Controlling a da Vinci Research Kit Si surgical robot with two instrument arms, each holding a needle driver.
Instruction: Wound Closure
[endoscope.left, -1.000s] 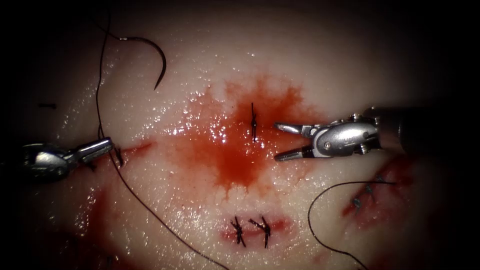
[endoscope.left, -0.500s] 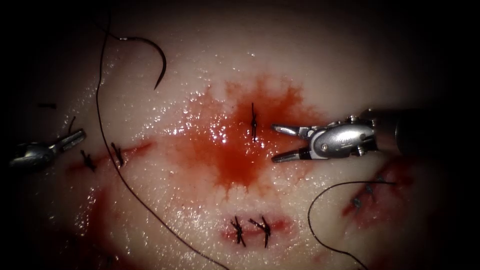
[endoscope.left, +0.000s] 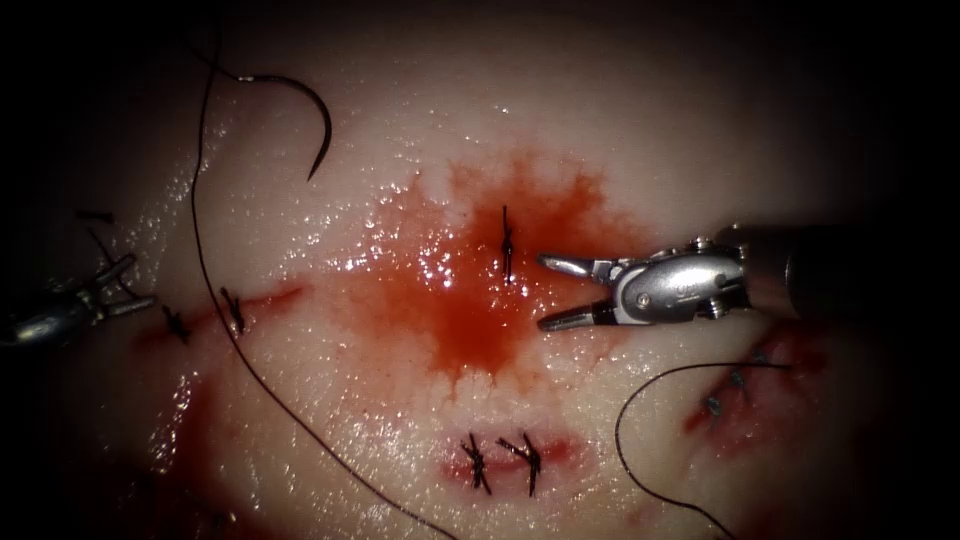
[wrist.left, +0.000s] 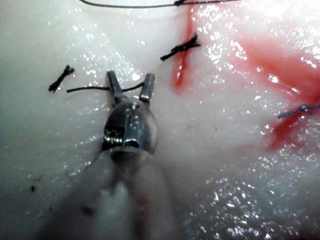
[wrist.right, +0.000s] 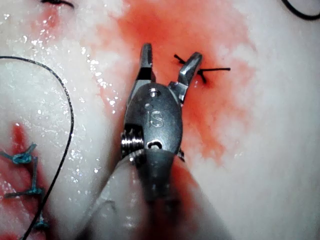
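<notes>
spanning the endoscope view, tissue (endoscope.left: 640, 140), wet, with red fluid (endoscope.left: 470, 300) pooled at its middle around a knotted stitch (endoscope.left: 508, 245). right tool (endoscope.left: 548, 292) just right of that stitch, jaws spread wide, holding nothing. left tool (endoscope.left: 128, 285) at the far left edge, jaws parted, empty, a short cut thread end (wrist.left: 82, 89) lying just at its tips. curved needle (endoscope.left: 305, 115) loose on the tissue at upper left, not in it, held by neither tool. thread (endoscope.left: 205, 250) trailing down from the needle's tail.

Red fluid (endoscope.left: 470, 300) on pale tissue (endoscope.left: 620, 130); black thread (endoscope.left: 250, 370)
</notes>
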